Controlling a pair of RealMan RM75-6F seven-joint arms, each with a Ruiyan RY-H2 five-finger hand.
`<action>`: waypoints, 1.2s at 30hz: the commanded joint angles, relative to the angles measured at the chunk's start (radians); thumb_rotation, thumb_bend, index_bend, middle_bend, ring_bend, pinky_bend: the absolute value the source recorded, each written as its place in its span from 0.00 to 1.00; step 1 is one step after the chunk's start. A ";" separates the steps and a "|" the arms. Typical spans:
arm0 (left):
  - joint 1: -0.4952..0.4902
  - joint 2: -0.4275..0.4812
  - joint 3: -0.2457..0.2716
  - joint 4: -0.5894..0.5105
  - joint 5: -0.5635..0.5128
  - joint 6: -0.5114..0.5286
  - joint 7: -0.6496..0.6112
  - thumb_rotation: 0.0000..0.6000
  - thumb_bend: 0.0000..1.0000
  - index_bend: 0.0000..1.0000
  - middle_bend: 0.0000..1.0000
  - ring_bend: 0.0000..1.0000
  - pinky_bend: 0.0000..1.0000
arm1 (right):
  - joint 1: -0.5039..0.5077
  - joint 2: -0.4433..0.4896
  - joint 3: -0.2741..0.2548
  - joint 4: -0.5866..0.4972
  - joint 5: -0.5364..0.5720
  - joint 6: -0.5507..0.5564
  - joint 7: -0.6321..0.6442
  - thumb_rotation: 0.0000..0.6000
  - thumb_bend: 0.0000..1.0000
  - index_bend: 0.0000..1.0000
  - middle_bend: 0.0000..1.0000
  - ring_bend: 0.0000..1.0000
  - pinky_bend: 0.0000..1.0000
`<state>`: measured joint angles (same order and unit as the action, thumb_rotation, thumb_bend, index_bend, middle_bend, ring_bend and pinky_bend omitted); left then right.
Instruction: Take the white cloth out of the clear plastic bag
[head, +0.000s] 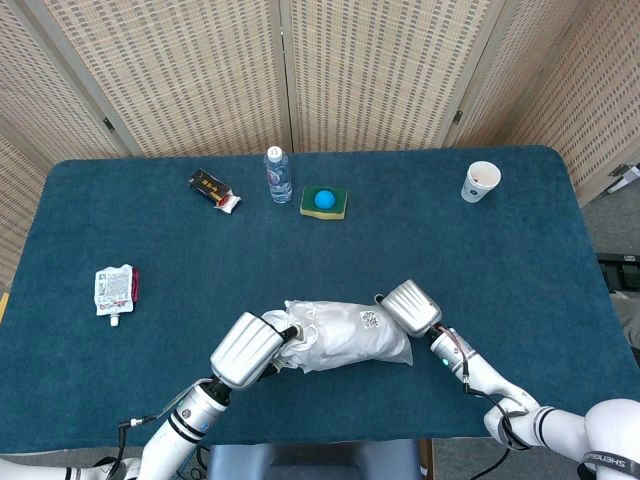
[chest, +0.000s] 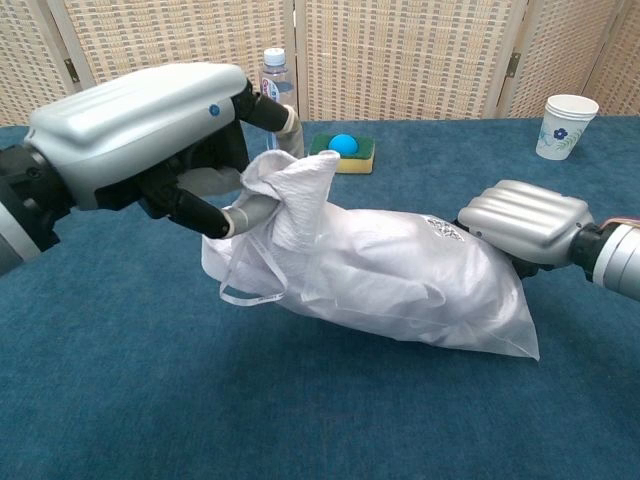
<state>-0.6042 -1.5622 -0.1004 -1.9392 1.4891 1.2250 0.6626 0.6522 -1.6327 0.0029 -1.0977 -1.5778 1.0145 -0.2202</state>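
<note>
Pulling step, just begun. Lying near the front edge of the table (head: 120, 200), about the middle: the bag (chest: 400, 290), on its side, mouth toward the left edge. Poking out of that mouth: a bunched corner of the white cloth (chest: 300, 195). Most of the cloth tucked inside the bag, seen through the thin plastic.

Grasping that corner of cloth: the left hand (chest: 150, 130), fingers (chest: 215, 215) curled round it at the bag's mouth. Lifted a little off the table there, with the bag's loose strings hanging under it.

Resting on the other end of the bag, the closed end: the right hand (chest: 525, 220), laid over the top and pressing against it. Fingers hidden under the palm, so hard to tell if gripping the plastic or only pushing it down.

Not yet out, then. Likely less than half done.

Next move, as a guess: pull the cloth away toward the left edge and up, slow and steady. Keep the closed end pinned down hard, or the whole bag may slide along with the cloth. Watch for plastic caught in the same pinch as the cloth, since then both would come away together.

Far off, near the back edge: a bottle (head: 278, 174), a sponge (head: 324, 201) and a cup (head: 481, 181).
</note>
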 joint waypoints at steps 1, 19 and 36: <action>0.003 0.006 0.001 0.003 -0.001 0.002 -0.001 1.00 0.58 0.70 1.00 0.93 1.00 | -0.005 0.010 -0.002 -0.010 0.003 0.005 -0.003 1.00 0.57 0.56 1.00 1.00 1.00; 0.046 0.066 -0.042 0.051 -0.073 0.053 -0.069 1.00 0.58 0.70 1.00 0.93 1.00 | -0.059 0.134 0.012 -0.106 0.058 0.042 -0.053 1.00 0.57 0.58 1.00 1.00 1.00; 0.051 0.102 -0.075 0.059 -0.107 0.066 -0.096 1.00 0.58 0.71 1.00 0.93 1.00 | -0.123 0.272 0.053 -0.149 0.148 0.085 -0.071 1.00 0.57 0.58 1.00 1.00 1.00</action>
<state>-0.5535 -1.4601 -0.1754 -1.8800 1.3820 1.2913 0.5663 0.5327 -1.3636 0.0533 -1.2450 -1.4333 1.0971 -0.2912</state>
